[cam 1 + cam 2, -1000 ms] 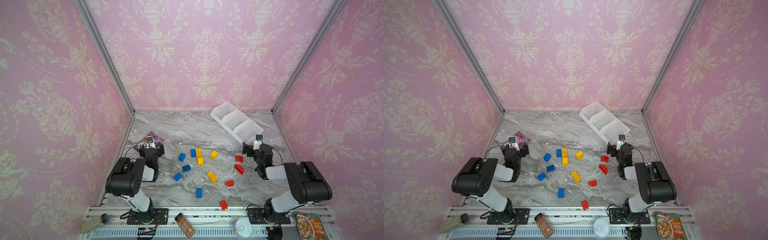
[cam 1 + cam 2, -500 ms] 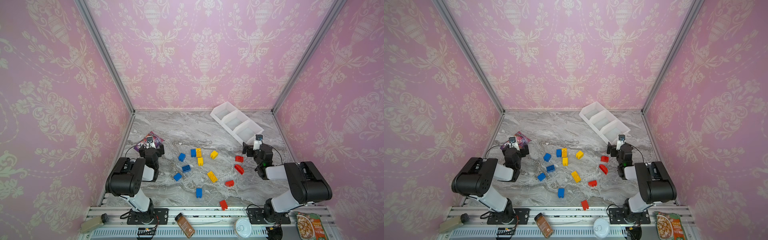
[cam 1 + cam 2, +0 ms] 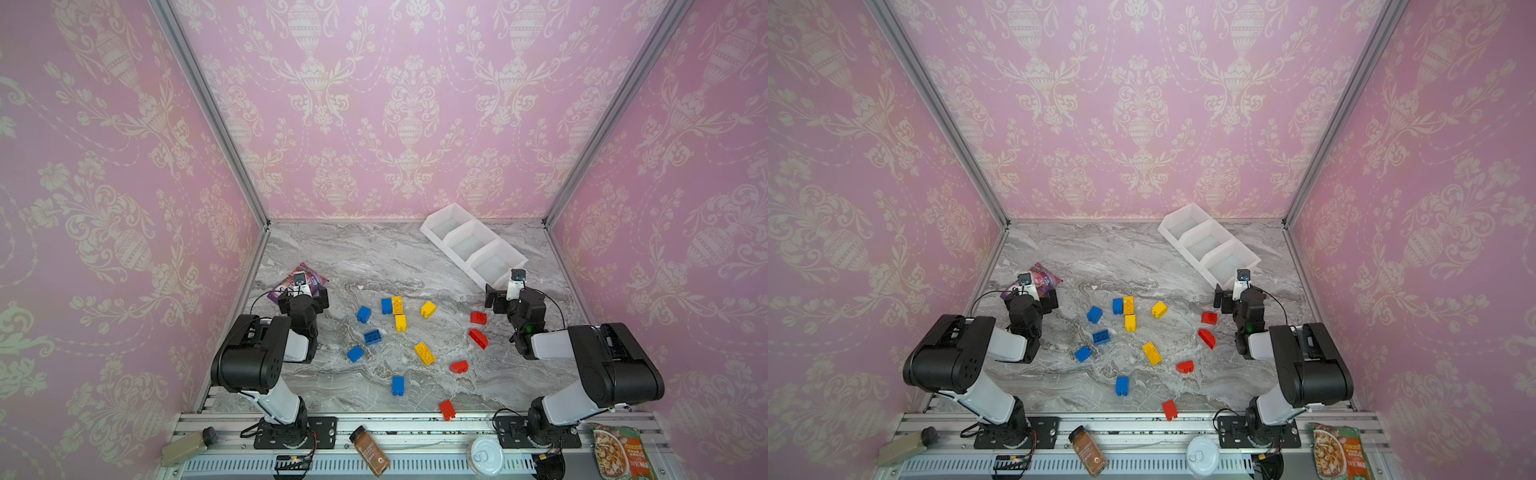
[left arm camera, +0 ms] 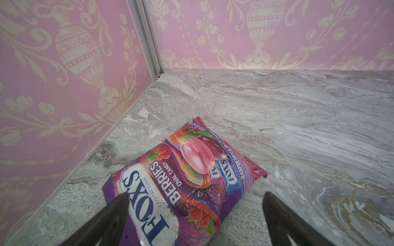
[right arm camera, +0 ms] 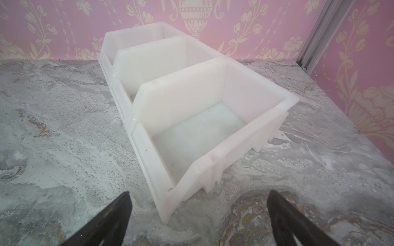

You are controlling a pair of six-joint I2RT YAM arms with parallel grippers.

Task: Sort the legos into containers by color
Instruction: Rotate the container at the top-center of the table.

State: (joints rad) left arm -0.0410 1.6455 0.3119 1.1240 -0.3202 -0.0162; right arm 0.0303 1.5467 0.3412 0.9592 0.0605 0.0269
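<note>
Several legos lie loose on the marble table in both top views, between the arms. Blue ones [image 3: 364,314] are on the left, yellow ones [image 3: 424,353] in the middle, red ones [image 3: 478,338] on the right. One red brick [image 3: 1169,409] sits at the front edge. The containers [image 3: 467,249] [image 3: 1204,247], three joined white bins, stand empty at the back right. My right gripper [image 3: 509,293] [image 5: 199,192] is open just in front of the nearest bin [image 5: 191,91]. My left gripper [image 3: 302,291] [image 4: 196,194] is open at the left wall, its fingers either side of a candy bag's end.
The purple candy bag [image 4: 191,166] [image 3: 312,281] lies by the left wall. On the front rail are a spice jar [image 3: 370,451], a white-lidded can [image 3: 484,457], a food packet [image 3: 619,455] and a grey device [image 3: 183,442]. Pink walls close in three sides.
</note>
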